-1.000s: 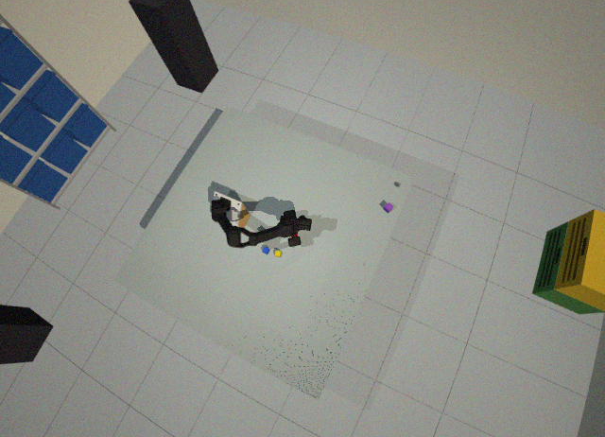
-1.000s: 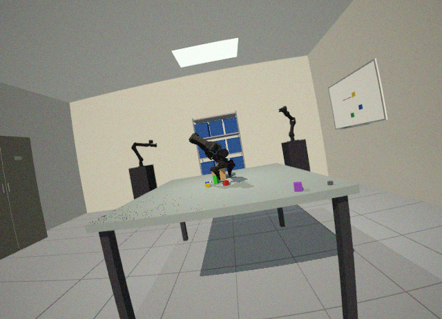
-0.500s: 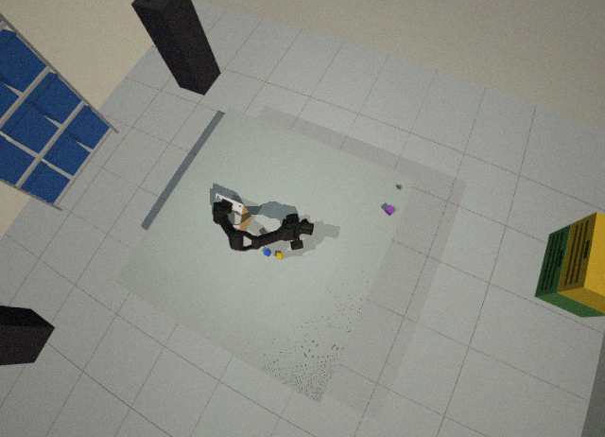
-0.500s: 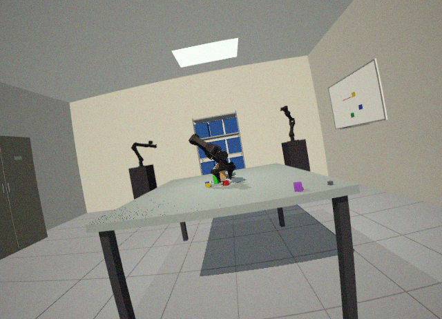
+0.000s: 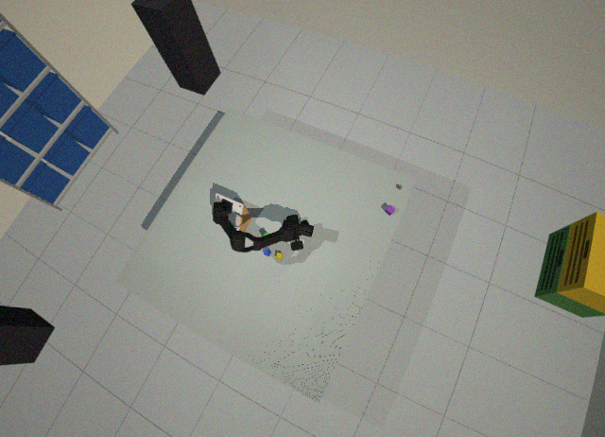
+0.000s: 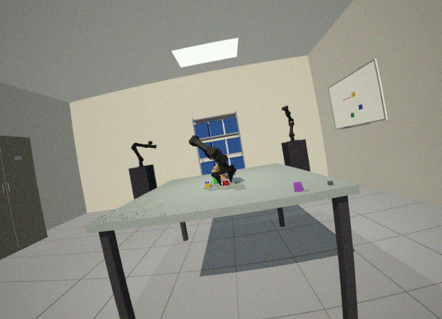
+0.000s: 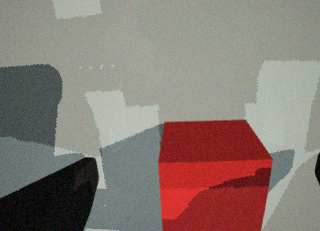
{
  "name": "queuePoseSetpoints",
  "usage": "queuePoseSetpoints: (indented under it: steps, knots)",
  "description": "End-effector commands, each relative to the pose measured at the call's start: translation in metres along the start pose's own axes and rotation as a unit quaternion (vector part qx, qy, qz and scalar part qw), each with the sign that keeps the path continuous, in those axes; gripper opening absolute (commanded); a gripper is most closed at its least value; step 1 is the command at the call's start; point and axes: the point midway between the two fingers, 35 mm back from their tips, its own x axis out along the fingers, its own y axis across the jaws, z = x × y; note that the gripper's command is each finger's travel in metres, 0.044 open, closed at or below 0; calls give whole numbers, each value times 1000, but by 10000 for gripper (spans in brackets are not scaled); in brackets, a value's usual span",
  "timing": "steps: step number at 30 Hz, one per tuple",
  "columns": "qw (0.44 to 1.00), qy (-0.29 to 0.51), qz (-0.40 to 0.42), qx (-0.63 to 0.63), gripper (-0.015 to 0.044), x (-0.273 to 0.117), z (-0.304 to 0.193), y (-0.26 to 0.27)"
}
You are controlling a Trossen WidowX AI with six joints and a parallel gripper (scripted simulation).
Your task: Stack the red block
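Red block sitting on the desk, stacking not yet done.
The red block [image 6: 226, 183] [image 7: 215, 196] is resting on the desk [image 5: 293, 153] [image 6: 249, 201] [image 7: 200, 41], and the end effector [image 5: 302, 235] [image 6: 225, 181] [image 7: 210, 167] is hovering low around it, released, its fingers standing wide with nothing between them gripped. Beside it the green tower [image 5: 265, 234] [image 6: 215, 180] is standing, so gripping, lifting, placing and letting go are all remaining, by my judgement. The wrist view is showing the block between the spread fingers, while the top view is hiding it under the arm. That top view is revealing the blue block [image 5: 267, 252] [image 6: 206, 182] and yellow block [image 5: 279, 255] [image 6: 208, 185] lying near the tower, which the wrist view is missing.
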Motion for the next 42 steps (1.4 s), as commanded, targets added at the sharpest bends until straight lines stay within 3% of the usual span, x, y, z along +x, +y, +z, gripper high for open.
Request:
queuePoseSetpoints:
  steps: [1, 10, 21, 29, 33, 42]
  knots:
    - [1000, 2, -1, -3, 440, 2, -1, 1]
    - [1000, 2, -1, -3, 440, 1, -1, 1]
    - [1000, 2, -1, -3, 151, 1, -1, 1]
    - [1000, 2, -1, -3, 98, 1, -1, 1]
    - [1000, 1, -1, -3, 0, -9, 0, 1]
    - [1000, 1, 0, -3, 0, -54, 0, 1]
